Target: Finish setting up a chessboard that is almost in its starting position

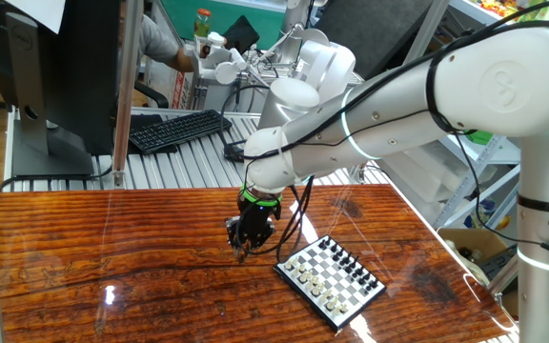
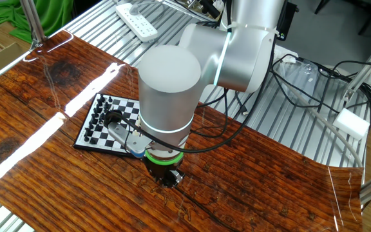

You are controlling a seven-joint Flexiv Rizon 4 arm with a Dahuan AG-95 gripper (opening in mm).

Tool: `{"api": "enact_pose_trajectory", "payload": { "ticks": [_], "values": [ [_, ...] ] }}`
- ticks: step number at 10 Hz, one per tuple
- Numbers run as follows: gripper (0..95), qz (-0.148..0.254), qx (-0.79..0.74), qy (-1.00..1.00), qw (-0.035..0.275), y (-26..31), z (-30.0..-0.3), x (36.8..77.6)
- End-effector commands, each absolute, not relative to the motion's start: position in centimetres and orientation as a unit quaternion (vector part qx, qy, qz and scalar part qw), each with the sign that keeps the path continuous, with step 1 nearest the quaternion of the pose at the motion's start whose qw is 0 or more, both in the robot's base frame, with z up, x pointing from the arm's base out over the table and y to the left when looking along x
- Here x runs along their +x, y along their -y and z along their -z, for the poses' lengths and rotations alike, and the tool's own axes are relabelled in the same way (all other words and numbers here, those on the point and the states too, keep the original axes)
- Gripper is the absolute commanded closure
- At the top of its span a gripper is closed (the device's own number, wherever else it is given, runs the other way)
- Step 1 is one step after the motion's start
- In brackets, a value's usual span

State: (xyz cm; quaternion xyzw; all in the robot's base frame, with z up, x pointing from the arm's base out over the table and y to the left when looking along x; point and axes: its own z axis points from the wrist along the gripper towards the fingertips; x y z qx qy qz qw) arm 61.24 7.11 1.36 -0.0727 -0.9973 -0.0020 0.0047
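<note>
The chessboard (image 1: 332, 276) is a small checkered board with a dark rim, lying on the wooden table (image 1: 112, 267) with rows of tiny black and white pieces on it. In the other fixed view the chessboard (image 2: 104, 121) is partly hidden behind the arm. My gripper (image 1: 241, 250) points down, low over the table just left of the board's left corner. In the other fixed view my gripper (image 2: 171, 180) sits right of the board under the wrist. Its fingertips are too small and dark to show their gap or any piece between them.
A black keyboard (image 1: 179, 129) and a monitor (image 1: 55, 76) stand on the metal bench behind the table. A person (image 1: 165, 43) is at the back. A white power strip (image 2: 137, 22) and cables (image 2: 301, 90) lie beyond the table edge.
</note>
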Motion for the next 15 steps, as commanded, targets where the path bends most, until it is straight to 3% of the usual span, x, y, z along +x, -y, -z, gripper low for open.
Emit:
{"api": "enact_pose_trajectory", "payload": {
  "ticks": [1,2,15],
  "values": [
    [76.0,0.003,-0.072,0.997,0.003,-7.1,-1.5,61.2],
    [95.0,0.003,-0.071,0.997,0.003,-7.1,-1.5,61.2],
    [95.0,0.0,-0.063,0.998,0.011,-7.0,-3.0,61.0]
  ]
}}
